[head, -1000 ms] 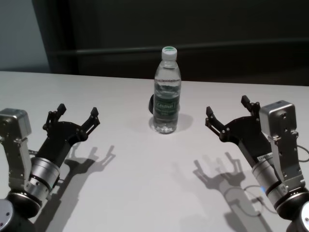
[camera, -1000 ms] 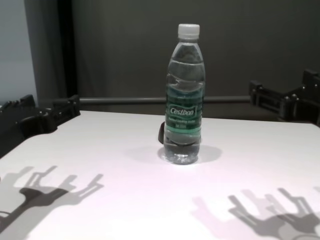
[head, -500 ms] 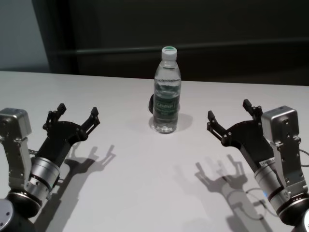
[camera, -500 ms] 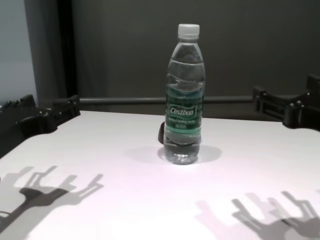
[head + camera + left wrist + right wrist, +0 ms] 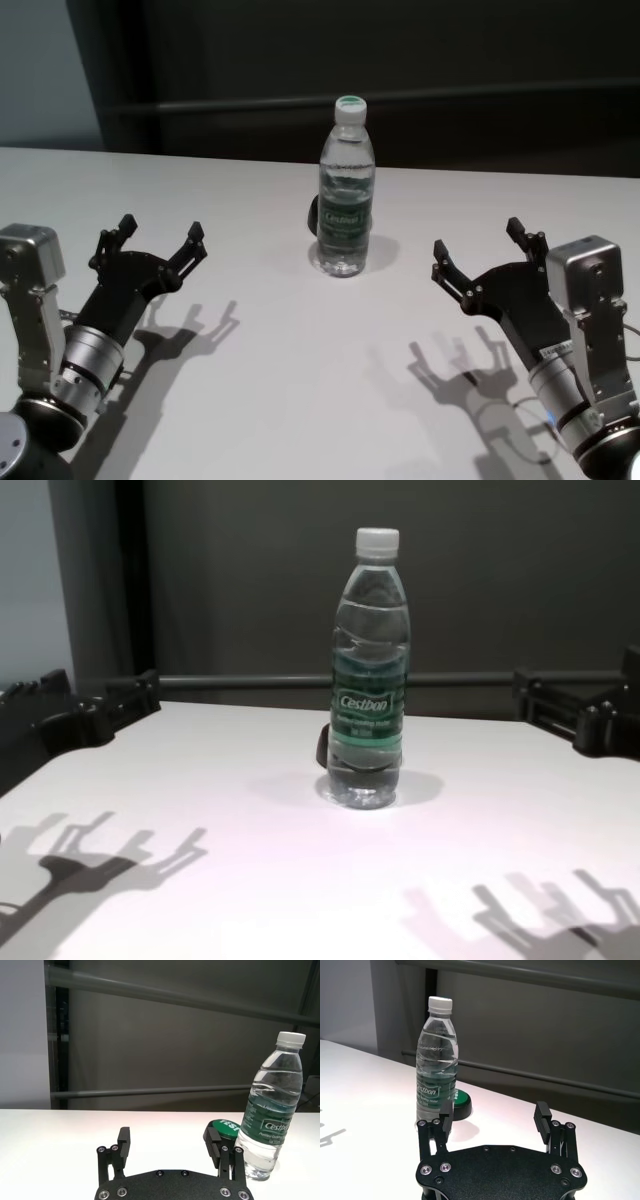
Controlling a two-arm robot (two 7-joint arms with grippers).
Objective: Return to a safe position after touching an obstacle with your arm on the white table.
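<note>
bottle (image 5: 346, 190) upright, mid-table (image 5: 280, 350), far side | left gripper (image 5: 158, 240) fingers wide, empty, well left of bottle | right gripper (image 5: 483, 252) fingers wide, empty, right of bottle, apart

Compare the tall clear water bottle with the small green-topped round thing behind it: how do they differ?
The clear water bottle stands tall and upright with a white cap; the green-topped round object is squat, far shorter, dark-sided. The bottle is see-through, the round object opaque. Both rest on the white table.
</note>
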